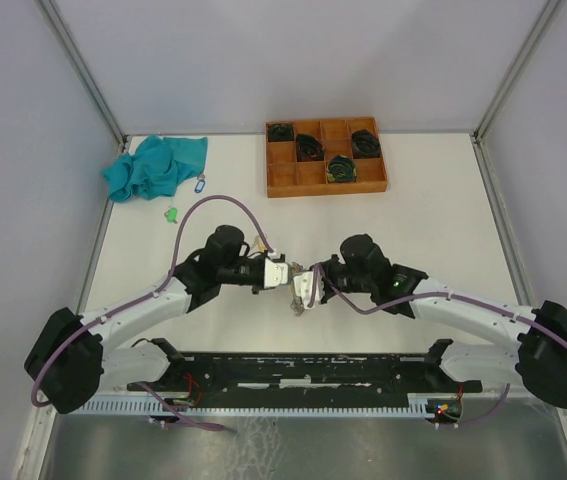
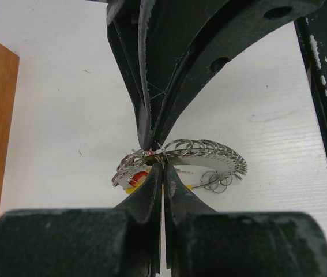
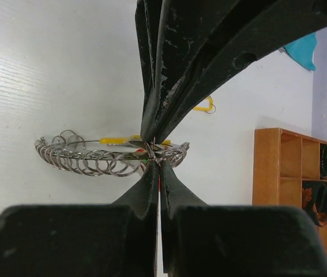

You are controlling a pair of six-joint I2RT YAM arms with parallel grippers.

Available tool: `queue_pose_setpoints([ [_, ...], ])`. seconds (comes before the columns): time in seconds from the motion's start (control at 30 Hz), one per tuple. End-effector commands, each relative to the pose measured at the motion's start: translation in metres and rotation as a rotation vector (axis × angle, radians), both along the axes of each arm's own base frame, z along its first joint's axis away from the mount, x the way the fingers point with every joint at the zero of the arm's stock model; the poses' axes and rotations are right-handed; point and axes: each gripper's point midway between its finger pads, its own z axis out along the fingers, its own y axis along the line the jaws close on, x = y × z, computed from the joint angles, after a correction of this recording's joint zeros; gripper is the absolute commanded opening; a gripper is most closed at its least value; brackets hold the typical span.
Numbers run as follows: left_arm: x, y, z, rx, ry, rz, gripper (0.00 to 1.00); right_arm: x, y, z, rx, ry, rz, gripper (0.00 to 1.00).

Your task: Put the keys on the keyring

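The keyring point(image 2: 212, 154), a big wire ring strung with several small split rings, hangs well above the table between both grippers; it also shows in the right wrist view point(image 3: 85, 158). My left gripper point(image 2: 162, 163) is shut, pinching the keyring. My right gripper point(image 3: 156, 154) is shut on the keyring at the same spot, tip to tip with the left. In the top view they meet at mid-table: left gripper point(image 1: 289, 274), right gripper point(image 1: 309, 284). A blue-tagged key point(image 1: 200, 184) and a green-tagged key point(image 1: 171, 213) lie at the far left.
A wooden tray point(image 1: 371, 184) with black coiled bundles stands at the back centre. A teal cloth point(image 1: 158, 165) lies at the back left. Another yellow-tagged key point(image 3: 203, 107) lies on the table beyond the grippers. The black base rail point(image 1: 303, 368) runs along the near edge.
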Motion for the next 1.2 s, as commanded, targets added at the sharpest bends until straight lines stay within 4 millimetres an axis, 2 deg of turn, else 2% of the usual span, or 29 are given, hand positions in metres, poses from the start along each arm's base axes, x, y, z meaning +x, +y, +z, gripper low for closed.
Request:
queue_pose_setpoints([
  [0.0, -0.001, -0.017, 0.04, -0.099, -0.046, -0.064, 0.03, -0.003, 0.027, 0.044, 0.088, -0.121, 0.073, 0.01],
  [0.3, -0.002, -0.017, 0.042, -0.106, -0.023, -0.063, 0.03, -0.012, 0.031, 0.044, 0.093, -0.158, 0.087, 0.01],
  [0.47, 0.0, -0.014, 0.037, -0.086, 0.012, -0.038, 0.03, -0.014, 0.029, 0.055, 0.13, -0.189, 0.08, 0.01],
  [1.17, 0.001, -0.016, 0.029, -0.077, 0.21, -0.072, 0.03, -0.028, 0.027, 0.076, 0.2, -0.218, 0.104, 0.01],
])
